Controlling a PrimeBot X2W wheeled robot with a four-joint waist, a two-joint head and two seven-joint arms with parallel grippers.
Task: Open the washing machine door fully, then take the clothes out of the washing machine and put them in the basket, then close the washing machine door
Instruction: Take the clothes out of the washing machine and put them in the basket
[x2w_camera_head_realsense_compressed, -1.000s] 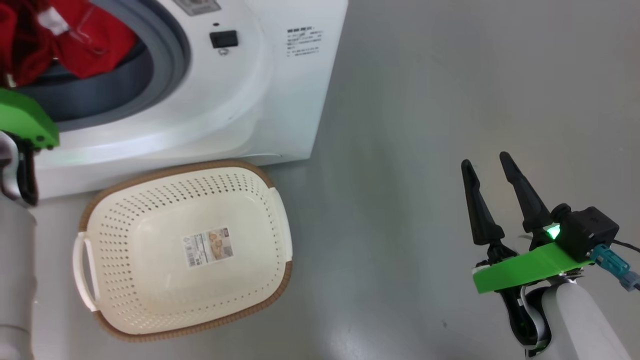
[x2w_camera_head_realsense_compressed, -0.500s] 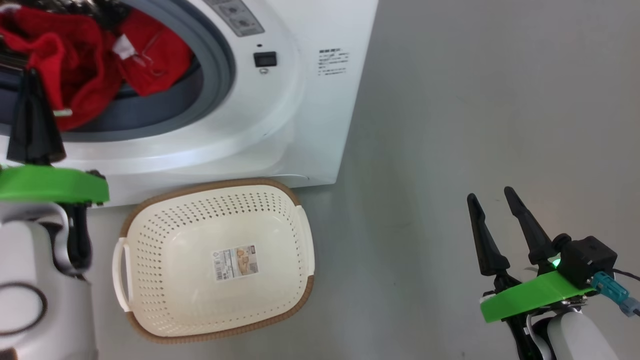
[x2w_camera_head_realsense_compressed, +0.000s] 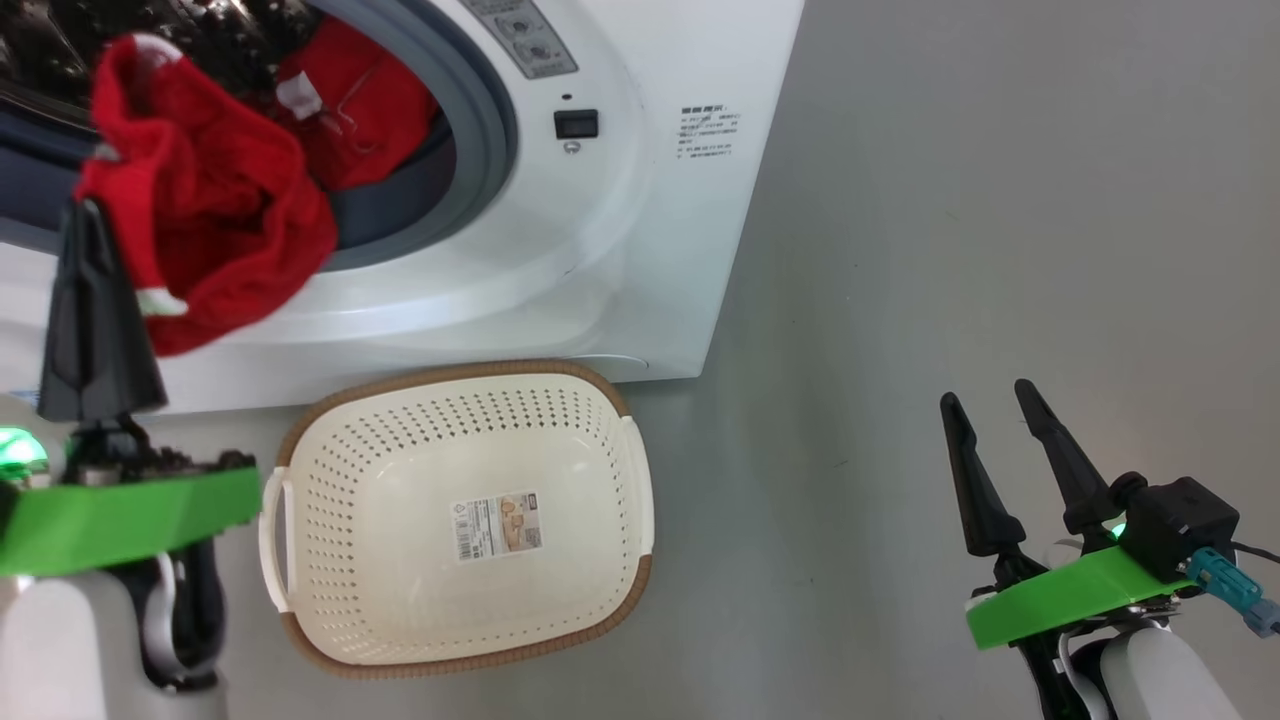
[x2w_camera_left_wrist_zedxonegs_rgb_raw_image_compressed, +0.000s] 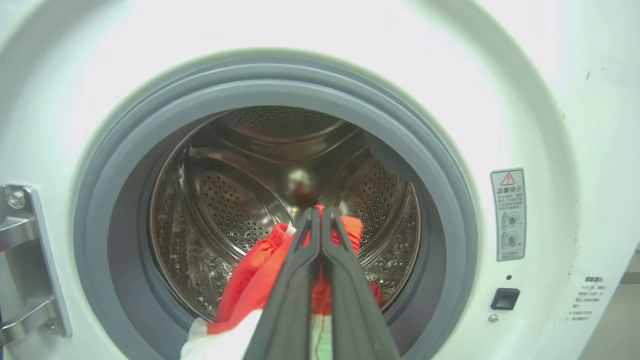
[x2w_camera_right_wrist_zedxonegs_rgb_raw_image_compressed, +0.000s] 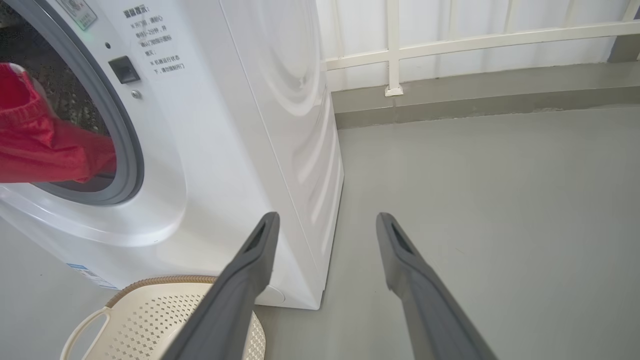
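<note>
My left gripper (x2w_camera_head_realsense_compressed: 85, 210) is shut on a red garment (x2w_camera_head_realsense_compressed: 215, 230) of the clothes, which hangs before the lower edge of the washing machine (x2w_camera_head_realsense_compressed: 640, 250) opening. In the left wrist view the shut gripper (x2w_camera_left_wrist_zedxonegs_rgb_raw_image_compressed: 317, 212) pinches red and white fabric (x2w_camera_left_wrist_zedxonegs_rgb_raw_image_compressed: 247, 275) in front of the steel drum (x2w_camera_left_wrist_zedxonegs_rgb_raw_image_compressed: 225, 195). A second red garment (x2w_camera_head_realsense_compressed: 370, 110) lies inside against the grey ring. The cream basket (x2w_camera_head_realsense_compressed: 400, 450) sits on the floor below the opening, with just a label in it. My right gripper (x2w_camera_head_realsense_compressed: 985, 395) is open over bare floor, far right. The washing machine door is out of view.
Grey floor (x2w_camera_head_realsense_compressed: 950, 200) stretches to the right of the machine. A white railing (x2w_camera_right_wrist_zedxonegs_rgb_raw_image_compressed: 450, 35) and a low kerb (x2w_camera_right_wrist_zedxonegs_rgb_raw_image_compressed: 475, 97) run behind. A metal hinge bracket (x2w_camera_left_wrist_zedxonegs_rgb_raw_image_compressed: 25, 260) sits left of the drum opening. The basket rim (x2w_camera_right_wrist_zedxonegs_rgb_raw_image_compressed: 155, 281) lies to the left of my open right gripper (x2w_camera_right_wrist_zedxonegs_rgb_raw_image_compressed: 327, 217).
The head camera has shifted. My left gripper has drawn back out of the drum, pulling the red garment with it to hang outside the opening. The right gripper stays open.
</note>
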